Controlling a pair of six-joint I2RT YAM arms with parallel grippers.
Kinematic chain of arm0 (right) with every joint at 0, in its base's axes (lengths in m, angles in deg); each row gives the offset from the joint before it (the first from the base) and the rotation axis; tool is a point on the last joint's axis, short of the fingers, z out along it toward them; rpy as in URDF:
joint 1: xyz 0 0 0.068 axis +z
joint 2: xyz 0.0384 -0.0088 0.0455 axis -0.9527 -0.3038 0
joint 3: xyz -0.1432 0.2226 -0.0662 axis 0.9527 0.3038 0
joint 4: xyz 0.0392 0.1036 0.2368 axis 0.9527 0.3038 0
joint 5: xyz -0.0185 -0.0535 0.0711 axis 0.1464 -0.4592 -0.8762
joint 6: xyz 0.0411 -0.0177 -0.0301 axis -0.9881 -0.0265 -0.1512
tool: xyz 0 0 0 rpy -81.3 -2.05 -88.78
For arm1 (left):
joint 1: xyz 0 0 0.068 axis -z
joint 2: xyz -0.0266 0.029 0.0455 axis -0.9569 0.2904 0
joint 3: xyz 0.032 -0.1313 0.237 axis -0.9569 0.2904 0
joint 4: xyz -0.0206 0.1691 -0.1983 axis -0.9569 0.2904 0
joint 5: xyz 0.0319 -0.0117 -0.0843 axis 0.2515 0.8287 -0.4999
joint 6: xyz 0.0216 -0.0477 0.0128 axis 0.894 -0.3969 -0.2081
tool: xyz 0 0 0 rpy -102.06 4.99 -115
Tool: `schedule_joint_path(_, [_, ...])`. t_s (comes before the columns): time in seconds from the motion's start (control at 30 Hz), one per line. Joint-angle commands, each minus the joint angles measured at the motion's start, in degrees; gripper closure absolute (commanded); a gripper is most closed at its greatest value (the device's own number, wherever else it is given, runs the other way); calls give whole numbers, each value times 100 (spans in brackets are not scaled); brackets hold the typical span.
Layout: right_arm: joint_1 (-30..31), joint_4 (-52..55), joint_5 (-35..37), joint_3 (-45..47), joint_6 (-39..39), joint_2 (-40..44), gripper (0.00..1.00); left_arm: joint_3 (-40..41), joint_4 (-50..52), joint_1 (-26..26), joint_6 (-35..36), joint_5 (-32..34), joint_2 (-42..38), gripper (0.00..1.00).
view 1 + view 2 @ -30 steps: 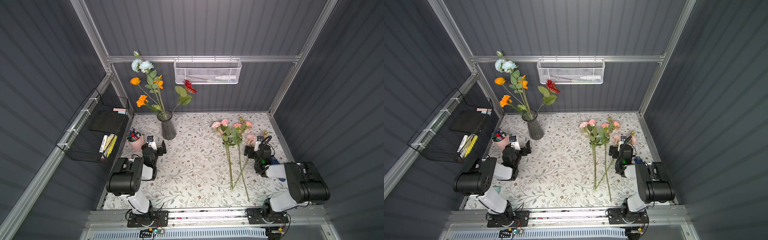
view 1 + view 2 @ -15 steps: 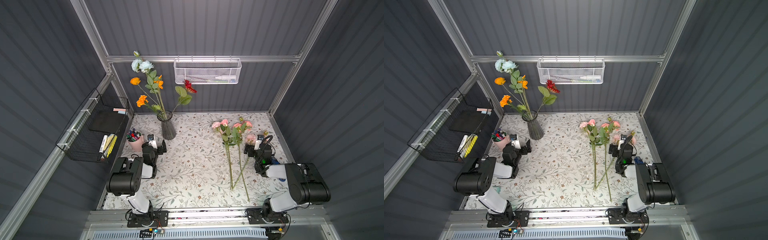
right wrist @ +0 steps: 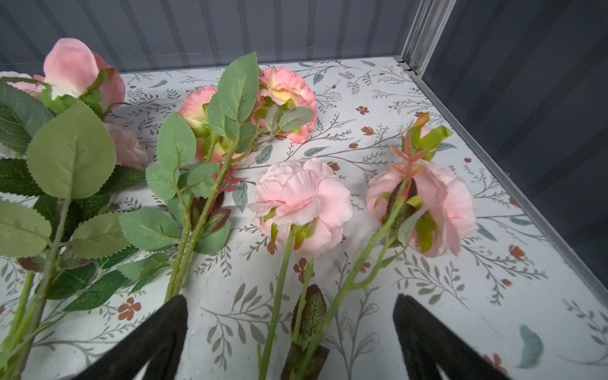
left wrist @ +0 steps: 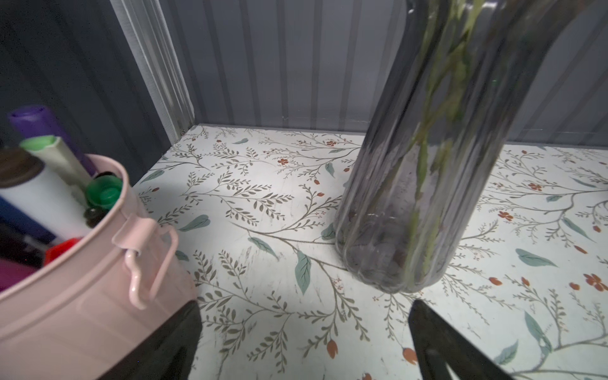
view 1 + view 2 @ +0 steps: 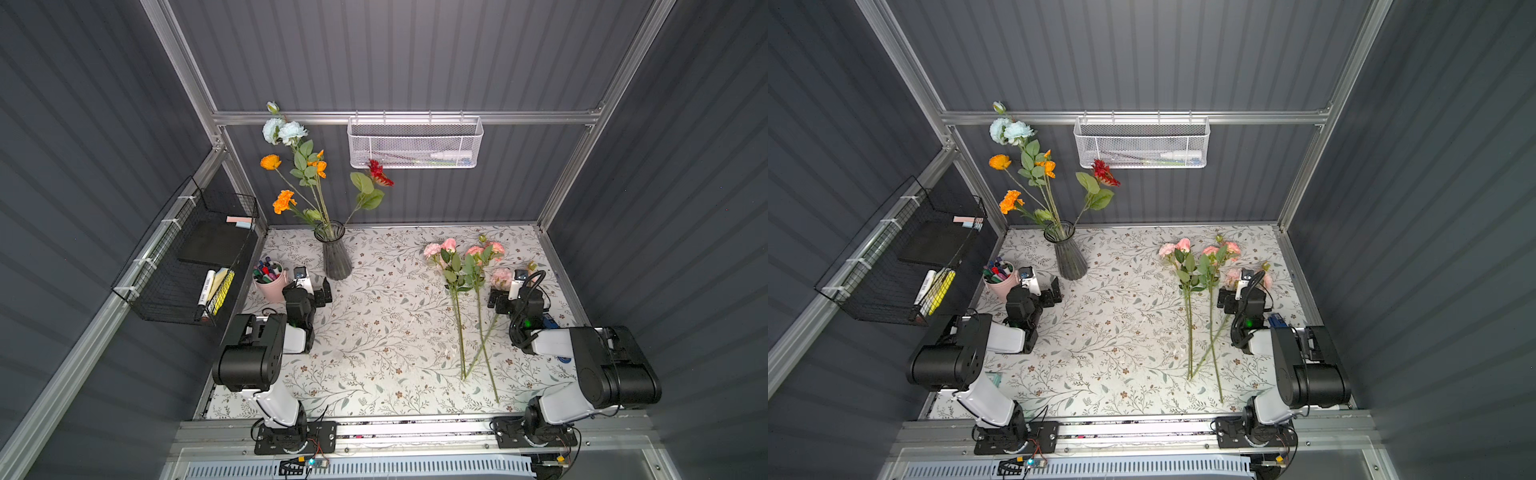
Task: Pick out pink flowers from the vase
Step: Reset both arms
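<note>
Now, pink flowers [image 5: 449, 245]: laid on bench [image 5: 374, 332] (stems crossed)
left end effector [image 4: 302, 322]: spread apart
right end effector [image 3: 289, 302]: spread apart

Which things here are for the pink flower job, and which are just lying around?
For the job:
- pink flowers, lying on the table
- vase

Just around:
- orange flowers, red flower and pale blue flowers, standing in the vase
- pink cup of pens
- white wire basket
- black wire basket
</note>
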Motion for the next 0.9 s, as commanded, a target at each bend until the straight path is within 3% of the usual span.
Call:
schedule_joint_path(0.0, [-25, -104, -46, -101, 95, 58, 1, -114, 120, -1, -139, 279, 44, 0])
schedule_joint_path(0.13, [-26, -602, 882, 200, -289, 148, 1, -122, 107, -1, -140, 279, 44, 1])
schedule_joint_path(0.27, [-97, -1115, 857, 573, -372, 238, 1, -73, 80, -2, -294, 693, 28, 1])
schedule_joint_path(0.33, [-92, -1127, 361, 549, -189, 209, 1, 70, -154, 0, -175, 427, -9, 1])
schedule_joint_path(0.4, [-74, -1069, -1258, 450, 457, 102, 1, 53, -161, 5, -7, 107, 24, 1])
schedule_joint_path(0.43, [-62, -980, -1532, 373, 718, 90, 1, 7, -82, 7, -73, 168, 23, 1])
schedule_joint_path(0.5, [-59, -798, -715, 334, 364, 155, 1, -109, 101, 0, -313, 697, 50, 1])
schedule_joint_path(0.6, [-69, -867, 330, 393, -119, 184, 1, -29, 6, -1, -347, 853, 26, 1])
schedule_joint_path(0.67, [-66, -825, 279, 330, -82, 103, 1, -61, 55, -1, -316, 773, 35, 1])
schedule_joint_path(0.73, [-60, -122, -469, -97, 243, 33, 1, -100, 108, -1, -298, 699, 52, 1])
schedule_joint_path(0.87, [-66, -65, -549, -127, 245, 56, 1, -114, 121, -1, -280, 680, 52, 1])
